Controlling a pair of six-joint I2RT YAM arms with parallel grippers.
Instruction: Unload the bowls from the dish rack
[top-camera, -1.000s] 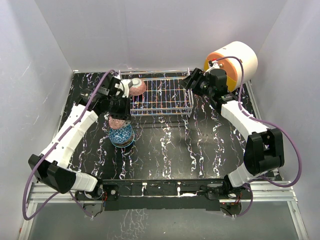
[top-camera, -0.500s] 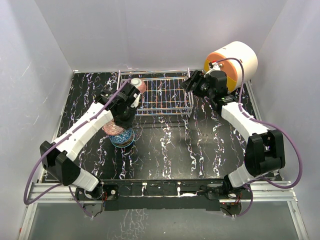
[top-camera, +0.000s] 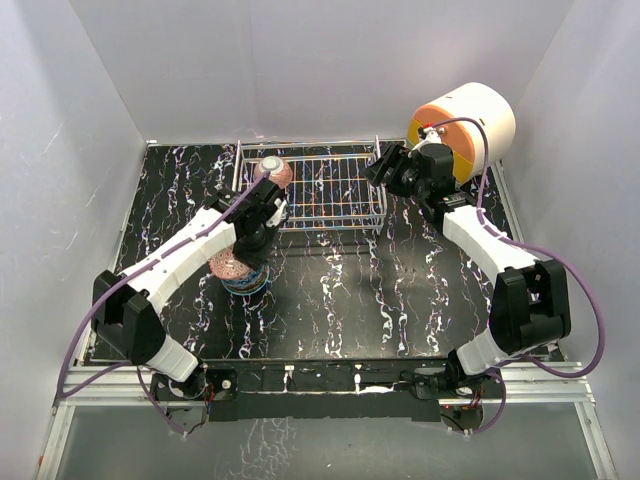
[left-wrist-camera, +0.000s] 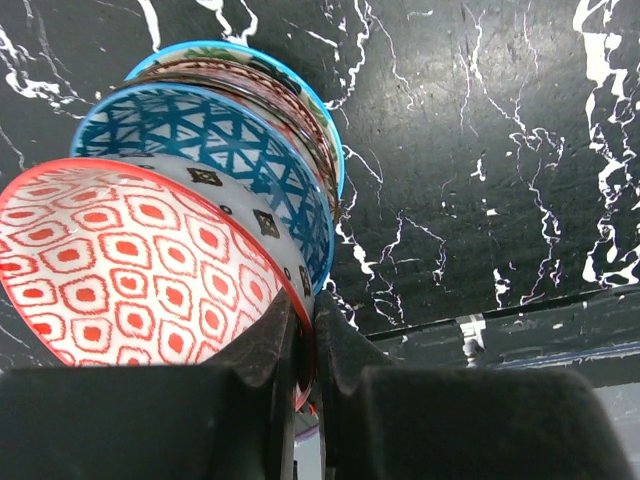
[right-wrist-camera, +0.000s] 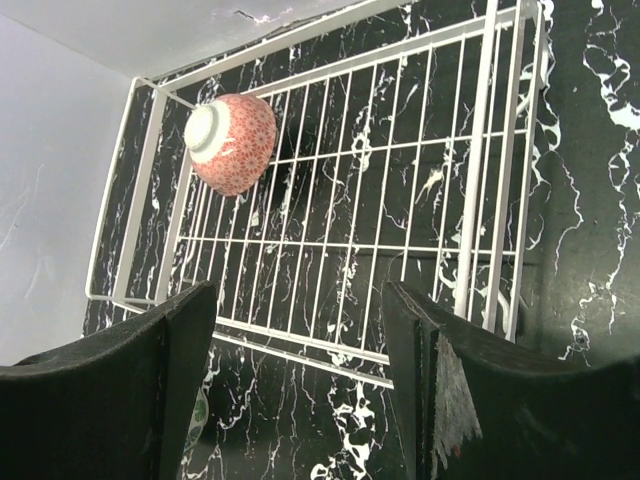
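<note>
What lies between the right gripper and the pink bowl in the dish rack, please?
Only bare wire grid of the dish rack, seen in the right wrist view.

Red shapes are painted on the white bowl (left-wrist-camera: 130, 270). Blue triangles are drawn on the second bowl (left-wrist-camera: 220, 150). The black table (left-wrist-camera: 480, 150) is streaked with white.

Pink bowl (right-wrist-camera: 240, 150) tilted in dish rack (right-wrist-camera: 478, 150), red-patterned bowl (left-wrist-camera: 130, 270) over stacked bowls (left-wrist-camera: 230, 140)

Bowl stack (top-camera: 245, 283) half under the left arm (top-camera: 180, 255) (lower bowls (left-wrist-camera: 262, 62) mere slivers of rim)
</note>
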